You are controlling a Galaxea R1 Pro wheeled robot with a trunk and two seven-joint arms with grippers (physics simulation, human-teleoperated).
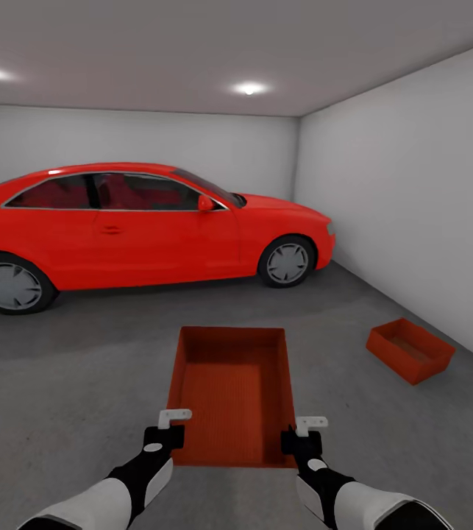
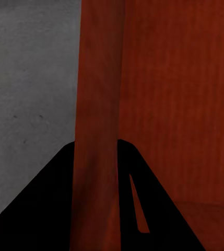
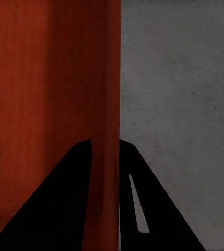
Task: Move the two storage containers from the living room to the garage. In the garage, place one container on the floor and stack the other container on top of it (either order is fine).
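Observation:
I am in the garage, holding an orange-red storage container (image 1: 233, 390) out in front of me above the dark grey floor (image 1: 82, 368). My left gripper (image 1: 170, 430) is shut on its left wall (image 2: 98, 130), near the closest corner. My right gripper (image 1: 304, 434) is shut on its right wall (image 3: 105, 104) in the same way. Both wrist views show the thin wall pinched between the dark fingers. The second storage container (image 1: 410, 350) sits on the floor to the right, close to the white side wall, slightly angled.
A red car (image 1: 140, 224) stands side-on across the back of the room. White walls (image 1: 413, 191) close the right side and the back. Open grey floor lies between me, the car and the container on the ground.

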